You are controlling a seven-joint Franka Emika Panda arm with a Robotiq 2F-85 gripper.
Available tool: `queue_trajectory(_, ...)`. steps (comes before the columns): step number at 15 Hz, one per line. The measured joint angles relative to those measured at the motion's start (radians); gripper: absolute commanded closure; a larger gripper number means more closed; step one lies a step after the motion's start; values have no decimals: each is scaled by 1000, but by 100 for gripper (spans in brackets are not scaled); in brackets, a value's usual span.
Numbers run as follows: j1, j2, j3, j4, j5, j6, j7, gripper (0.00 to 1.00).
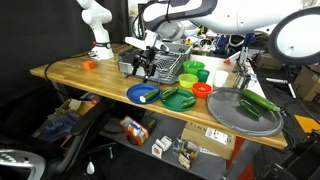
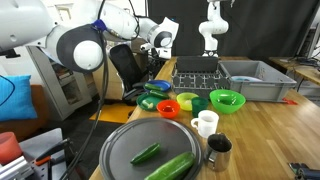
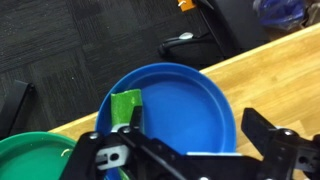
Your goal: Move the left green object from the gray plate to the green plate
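The gray plate [image 2: 120, 150] sits at the near table edge; it also shows in an exterior view [image 1: 232, 112]. On it lie the short left green object [image 2: 146, 153] and a longer bright green cucumber [image 2: 170, 167]. The green plate [image 1: 178, 100] lies beside a blue plate [image 1: 136, 93]; its rim shows at the lower left of the wrist view [image 3: 30, 155]. My gripper [image 3: 180, 140] is open and empty. It hovers over the blue plate [image 3: 185, 95], far from the gray plate. It is also in both exterior views [image 1: 150, 64] [image 2: 162, 42].
A light green piece [image 3: 127, 108] lies on the blue plate. A yellow bowl [image 2: 168, 108], red bowl [image 2: 186, 101], bright green bowl [image 2: 226, 100], white mug [image 2: 205, 124] and metal cup [image 2: 218, 148] stand around. A dish rack [image 2: 198, 72] and gray bin [image 2: 250, 78] are behind.
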Motion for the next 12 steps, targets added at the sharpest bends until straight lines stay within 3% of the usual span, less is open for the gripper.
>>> queue_trajectory(6, 18, -43, 74, 32, 10, -7, -207, 0)
queue_trajectory(12, 19, -45, 71, 23, 10, -4, -207, 0)
